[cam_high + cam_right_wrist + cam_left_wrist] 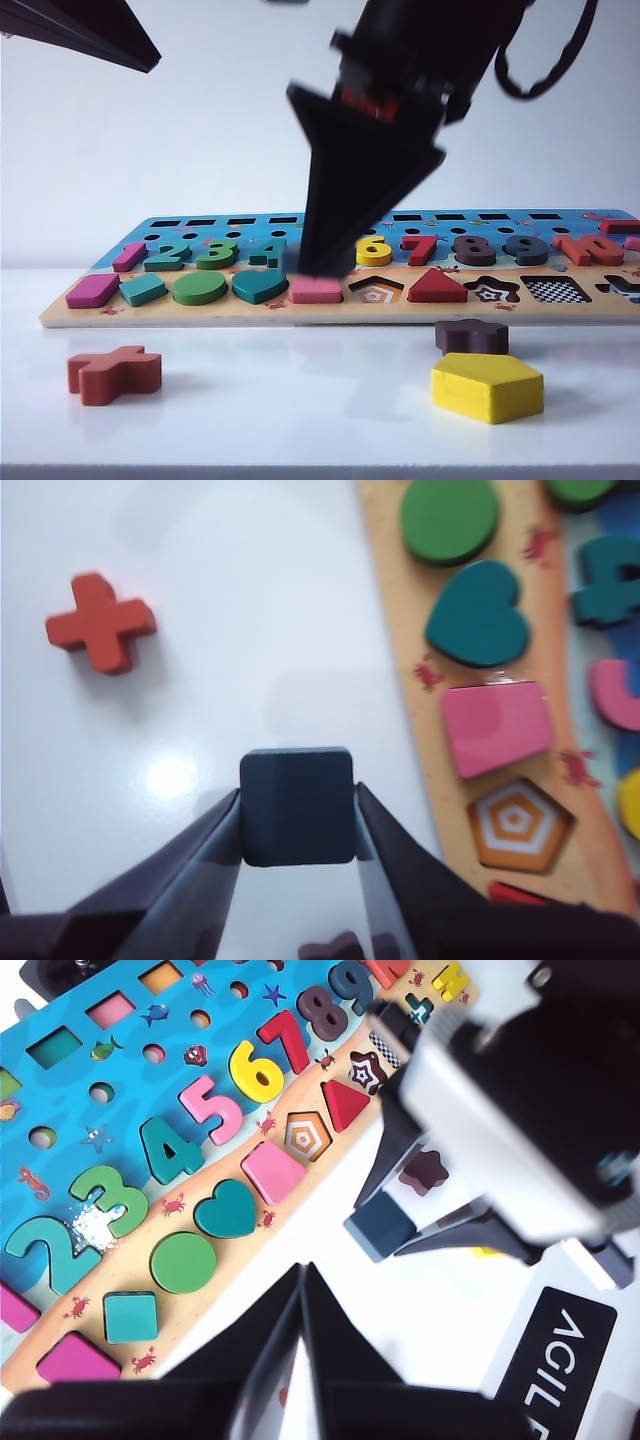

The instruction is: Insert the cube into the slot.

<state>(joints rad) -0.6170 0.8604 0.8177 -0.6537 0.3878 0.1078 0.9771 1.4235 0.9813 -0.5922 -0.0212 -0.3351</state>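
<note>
My right claw point(297, 815) squeezes the cube point(297, 805) by 2 sides, up off the table, so I can carry it flat. The slot point(556, 290) w/ checks sits far along the board point(300, 312). Left claw point(300, 1310) looks pinched shut, waiting nearby.

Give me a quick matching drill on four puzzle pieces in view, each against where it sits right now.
Pieces:
1. dark navy-blue wooden square cube
2. yellow wooden pentagon piece
3. red-orange wooden cross piece
4. pink wooden trapezoid piece

Places:
A. seated in the wooden puzzle board
B. on the white table, left front of the board
C. between the jaws of the right gripper
D. on the table, right front, near the dark brown star piece

Pairs: 1-C, 2-D, 3-B, 4-A
</note>
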